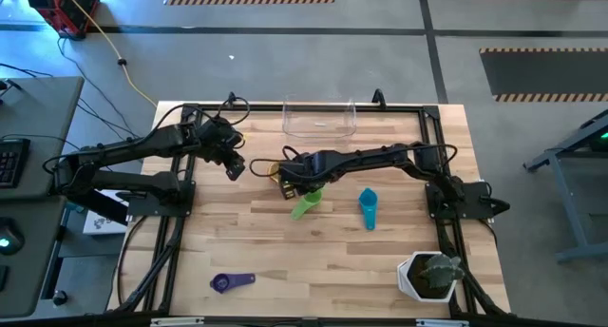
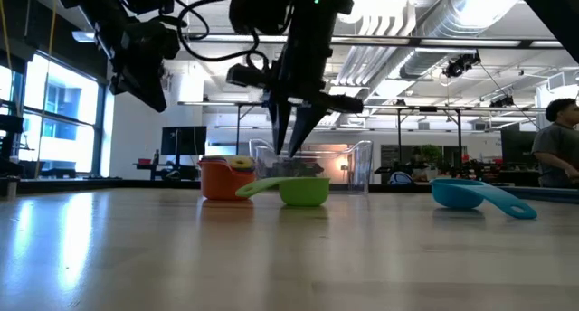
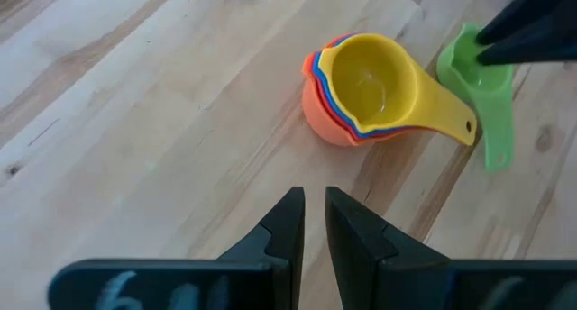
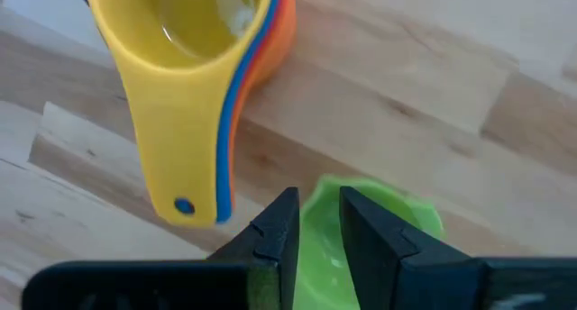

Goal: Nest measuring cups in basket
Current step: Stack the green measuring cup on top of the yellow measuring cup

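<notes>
A nested stack of cups, yellow inside blue, red and orange (image 3: 365,85), stands on its base on the table (image 2: 226,177). A green cup (image 2: 303,191) rests on its base beside the stack. My right gripper (image 2: 294,146) points down just above the green cup's bowl (image 4: 379,215), fingers nearly together, touching nothing. My left gripper (image 1: 234,167) hangs raised to the left of the stack, shut and empty (image 3: 314,206). The teal cup (image 1: 368,206) and purple cup (image 1: 229,282) lie apart on the table. The clear basket (image 1: 319,119) stands at the far edge.
A white plant pot (image 1: 427,276) stands at the near right corner. Black frame rails (image 1: 171,232) run along the table's left and right sides. Bare wood lies between the purple cup and the teal cup. A person (image 2: 556,148) stands in the room beyond.
</notes>
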You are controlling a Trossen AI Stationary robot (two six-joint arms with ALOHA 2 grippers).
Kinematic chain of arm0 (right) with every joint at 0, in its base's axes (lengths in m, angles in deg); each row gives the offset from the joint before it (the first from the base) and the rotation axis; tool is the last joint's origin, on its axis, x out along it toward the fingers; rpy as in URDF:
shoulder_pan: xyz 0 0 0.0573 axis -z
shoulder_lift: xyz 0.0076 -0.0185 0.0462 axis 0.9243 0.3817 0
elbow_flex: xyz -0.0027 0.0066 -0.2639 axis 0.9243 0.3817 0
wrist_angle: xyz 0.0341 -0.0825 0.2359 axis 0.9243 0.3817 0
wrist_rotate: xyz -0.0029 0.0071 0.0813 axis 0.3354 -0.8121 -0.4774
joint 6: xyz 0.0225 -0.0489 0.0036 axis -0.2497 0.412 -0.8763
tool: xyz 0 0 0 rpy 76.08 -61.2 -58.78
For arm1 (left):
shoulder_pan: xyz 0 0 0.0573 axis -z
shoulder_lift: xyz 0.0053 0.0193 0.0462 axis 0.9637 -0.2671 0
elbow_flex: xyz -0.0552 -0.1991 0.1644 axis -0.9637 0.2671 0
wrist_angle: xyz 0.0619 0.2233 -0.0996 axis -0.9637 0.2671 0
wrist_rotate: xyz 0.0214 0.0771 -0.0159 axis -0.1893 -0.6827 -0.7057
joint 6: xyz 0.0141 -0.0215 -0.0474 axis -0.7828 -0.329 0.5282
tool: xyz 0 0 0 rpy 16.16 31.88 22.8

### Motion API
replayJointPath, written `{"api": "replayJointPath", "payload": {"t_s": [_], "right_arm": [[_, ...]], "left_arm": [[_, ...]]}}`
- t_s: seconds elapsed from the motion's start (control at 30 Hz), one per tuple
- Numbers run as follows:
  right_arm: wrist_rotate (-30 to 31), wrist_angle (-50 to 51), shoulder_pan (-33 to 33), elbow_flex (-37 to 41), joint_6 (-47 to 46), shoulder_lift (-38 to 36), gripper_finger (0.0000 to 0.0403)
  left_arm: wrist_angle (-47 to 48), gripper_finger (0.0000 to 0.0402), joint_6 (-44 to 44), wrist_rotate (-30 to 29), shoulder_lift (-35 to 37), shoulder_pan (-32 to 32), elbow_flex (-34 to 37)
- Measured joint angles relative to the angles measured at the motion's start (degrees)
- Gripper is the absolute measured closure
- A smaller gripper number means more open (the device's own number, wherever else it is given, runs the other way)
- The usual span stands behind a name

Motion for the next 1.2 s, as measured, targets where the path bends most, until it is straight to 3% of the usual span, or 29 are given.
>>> {"api": "replayJointPath", "payload": {"t_s": [0.53,0.87,1.2], "right_arm": [[2.67,8.98,-7.66,0.0,-14.73,-2.23,0.0329],[8.2,12.6,-10.67,0.0,-29.14,-2.23,0.0329],[10.34,12.78,-9.86,0.0,-30.47,-2.23,0.0329]], "left_arm": [[14.12,0.0365,-2.39,0.09,7.07,0.89,0.0],[15.06,0.0365,0.44,0.11,10.76,1.42,0.0],[15.05,0.0365,0.46,0.09,10.75,1.42,0.0]]}}
